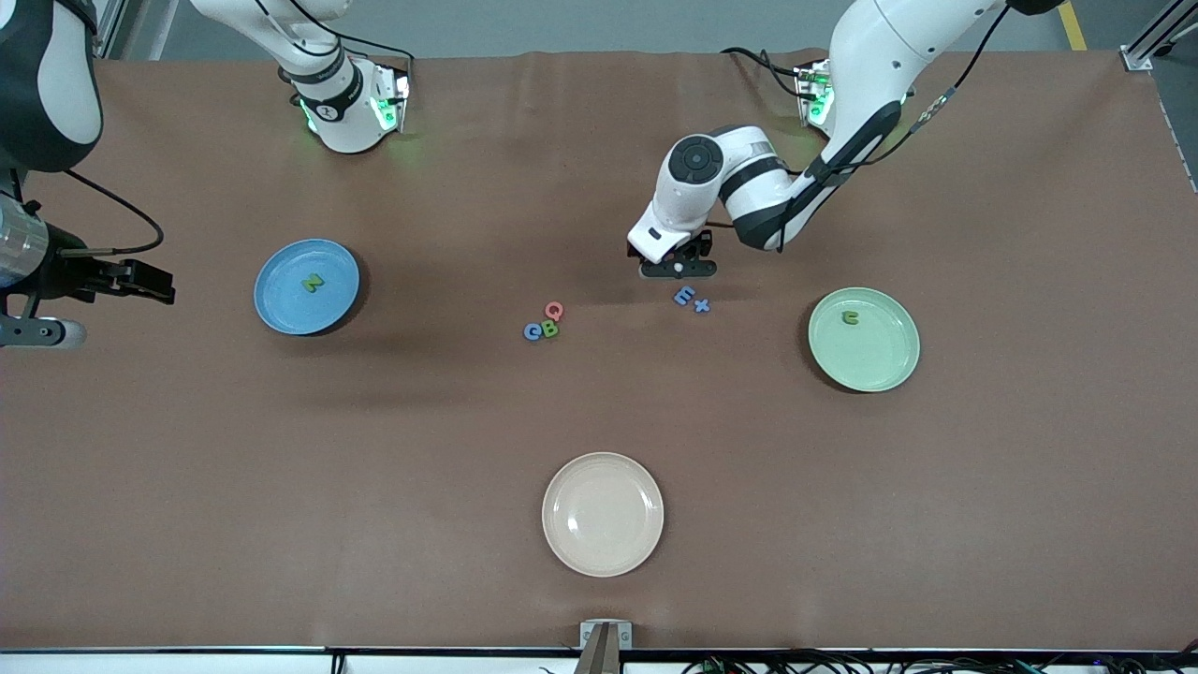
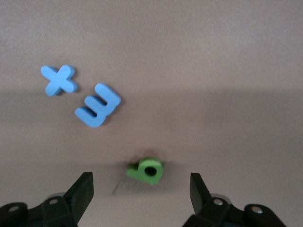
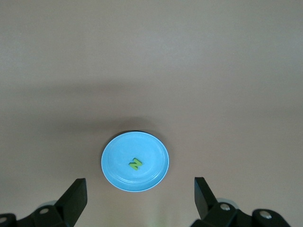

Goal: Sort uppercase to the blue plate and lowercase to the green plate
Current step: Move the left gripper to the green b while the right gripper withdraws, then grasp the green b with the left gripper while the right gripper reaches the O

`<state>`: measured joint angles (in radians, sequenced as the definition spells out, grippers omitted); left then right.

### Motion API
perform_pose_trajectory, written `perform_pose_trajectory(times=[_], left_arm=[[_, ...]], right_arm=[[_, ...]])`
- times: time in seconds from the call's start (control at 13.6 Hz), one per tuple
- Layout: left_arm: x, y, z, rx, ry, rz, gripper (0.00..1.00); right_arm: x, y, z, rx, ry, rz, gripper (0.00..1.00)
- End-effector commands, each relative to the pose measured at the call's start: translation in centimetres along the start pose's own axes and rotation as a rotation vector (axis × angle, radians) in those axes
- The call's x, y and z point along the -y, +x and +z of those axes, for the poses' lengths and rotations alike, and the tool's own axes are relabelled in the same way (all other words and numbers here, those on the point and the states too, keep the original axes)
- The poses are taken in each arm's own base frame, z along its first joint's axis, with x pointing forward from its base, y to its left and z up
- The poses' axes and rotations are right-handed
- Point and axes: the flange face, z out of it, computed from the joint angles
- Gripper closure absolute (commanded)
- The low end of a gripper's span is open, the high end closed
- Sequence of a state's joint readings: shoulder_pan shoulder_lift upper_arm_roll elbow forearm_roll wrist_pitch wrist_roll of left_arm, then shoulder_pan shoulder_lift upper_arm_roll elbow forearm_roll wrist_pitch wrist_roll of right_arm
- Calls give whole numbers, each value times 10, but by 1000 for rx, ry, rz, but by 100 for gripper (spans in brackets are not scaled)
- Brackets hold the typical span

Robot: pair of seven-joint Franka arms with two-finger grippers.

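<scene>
Brown matte bench [image 1: 374, 449], front view: blue plate [image 1: 281, 309] holding green N [image 1: 312, 282] toward the right arm's end; green plate [image 1: 884, 360] holding green u [image 1: 850, 318] toward the left arm's end; cream plate [image 1: 603, 514] near the camera edge. Q [image 1: 554, 310], G [image 1: 533, 331] and B [image 1: 549, 329] cluster mid-bench.

Left wrist view: left claw [image 2: 142, 189], fingers apart, straddles foam green b [image 2: 146, 170]; blue m [image 2: 97, 104] and cross-shaped t [image 2: 59, 79] lie nearby.

Right wrist view: right claw [image 3: 140, 196], waiting with fingers apart, hangs above the smooth round blue plate.
</scene>
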<state>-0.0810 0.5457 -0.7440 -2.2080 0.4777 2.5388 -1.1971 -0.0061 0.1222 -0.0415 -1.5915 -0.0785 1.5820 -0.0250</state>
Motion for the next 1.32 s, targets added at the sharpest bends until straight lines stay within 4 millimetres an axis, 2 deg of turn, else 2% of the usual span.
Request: perform_pose_trajectory(times=[0.0, 0.15, 0.29, 0.44, 0.74, 0.88, 1.03, 1.25], left_arm=[[-14, 1, 9, -26, 12, -13, 14], [-14, 0, 13, -23, 4, -16, 19], [-13, -1, 17, -16, 6, -20, 25], [-12, -3, 19, -12, 10, -20, 29], [-10, -5, 21, -7, 15, -18, 36], [-10, -5, 21, -7, 15, -18, 40], [-10, -4, 21, -7, 15, -20, 43], [-9, -6, 25, 1, 19, -19, 47]], right_arm=[[-3, 4, -5, 5, 34, 24, 0], [-7, 6, -3, 5, 40, 24, 0], [1, 15, 11, 21, 38, 11, 0], [25, 14, 15, 41, 64, 3, 0], [113, 4, 20, 66, 69, 118, 0], [169, -5, 34, 64, 83, 163, 0], [230, -27, 63, 37, 75, 195, 0], [325, -69, 134, -7, 89, 203, 0]])
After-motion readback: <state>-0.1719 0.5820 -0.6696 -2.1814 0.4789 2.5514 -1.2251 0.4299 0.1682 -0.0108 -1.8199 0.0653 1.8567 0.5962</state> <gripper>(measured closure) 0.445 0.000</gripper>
